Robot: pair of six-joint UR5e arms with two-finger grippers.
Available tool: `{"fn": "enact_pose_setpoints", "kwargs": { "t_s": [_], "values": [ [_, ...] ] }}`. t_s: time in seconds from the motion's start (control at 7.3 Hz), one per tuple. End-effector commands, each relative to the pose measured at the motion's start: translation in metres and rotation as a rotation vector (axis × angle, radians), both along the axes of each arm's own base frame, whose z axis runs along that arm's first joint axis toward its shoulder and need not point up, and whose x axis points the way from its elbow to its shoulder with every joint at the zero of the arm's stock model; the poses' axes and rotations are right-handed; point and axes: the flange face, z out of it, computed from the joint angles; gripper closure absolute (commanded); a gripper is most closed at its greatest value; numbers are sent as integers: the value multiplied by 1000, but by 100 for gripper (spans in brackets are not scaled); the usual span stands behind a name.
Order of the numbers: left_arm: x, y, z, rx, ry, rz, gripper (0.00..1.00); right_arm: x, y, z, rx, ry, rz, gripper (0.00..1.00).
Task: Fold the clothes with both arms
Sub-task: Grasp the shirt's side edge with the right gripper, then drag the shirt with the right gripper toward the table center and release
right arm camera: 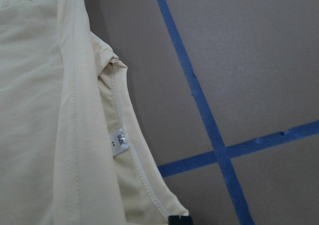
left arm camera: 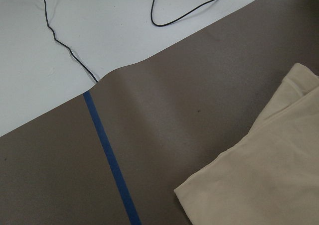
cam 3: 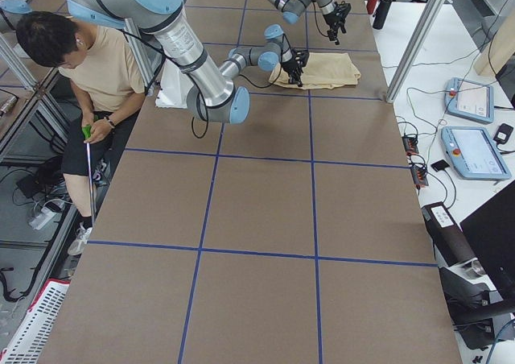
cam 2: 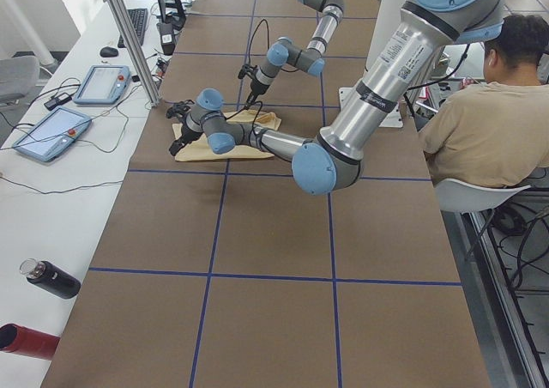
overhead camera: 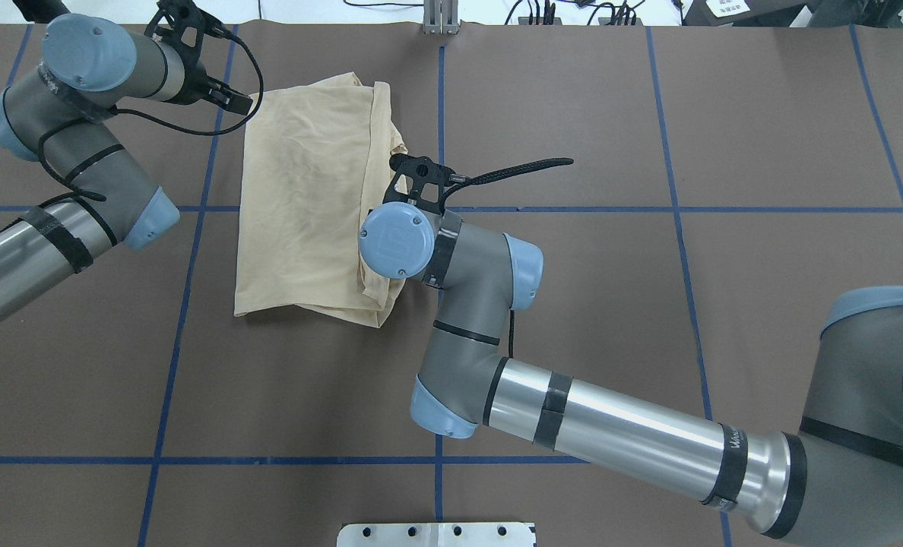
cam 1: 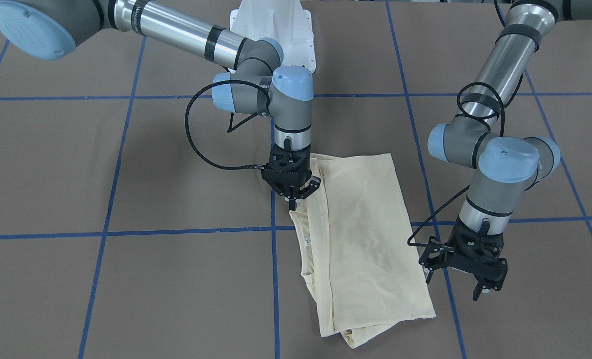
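Observation:
The pale cream T-shirt (cam 1: 366, 229) lies folded lengthwise on the brown table (overhead camera: 649, 304), and its print is hidden. The shirt (overhead camera: 307, 205) has its white neck tag (right arm camera: 118, 143) facing up near one long edge. My right gripper (cam 1: 293, 199) points down at that edge by the neckline. Its black fingertips (right arm camera: 174, 219) meet on the neckline, shut on the fabric. My left gripper (cam 1: 455, 284) hangs open just off the other side of the shirt, touching nothing. In the left wrist view only a corner of the shirt (left arm camera: 269, 185) shows.
Blue tape lines (cam 1: 275, 279) grid the table. The white pedestal (cam 1: 276, 30) stands at the robot's side. A seated person (cam 2: 489, 122) is beside the base. Teach pendants (cam 2: 51, 135), cables and bottles (cam 2: 51, 281) lie on the white bench past the far edge, by a metal post (cam 3: 410, 42).

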Motion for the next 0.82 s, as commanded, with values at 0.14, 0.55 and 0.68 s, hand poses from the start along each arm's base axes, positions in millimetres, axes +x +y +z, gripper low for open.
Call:
{"fn": "enact_pose_setpoints", "kwargs": {
  "t_s": [0.14,0.55,0.68],
  "values": [
    [-1,0,-2,1,5,-2,0,94,48,65,21,-43,-14,100],
    [1,1,-2,1,5,-1,0,138,110,109,24,-12,-36,100],
    [1,1,-2,1,5,-1,0,133,118,113,24,-4,-44,100]
  ]
}}
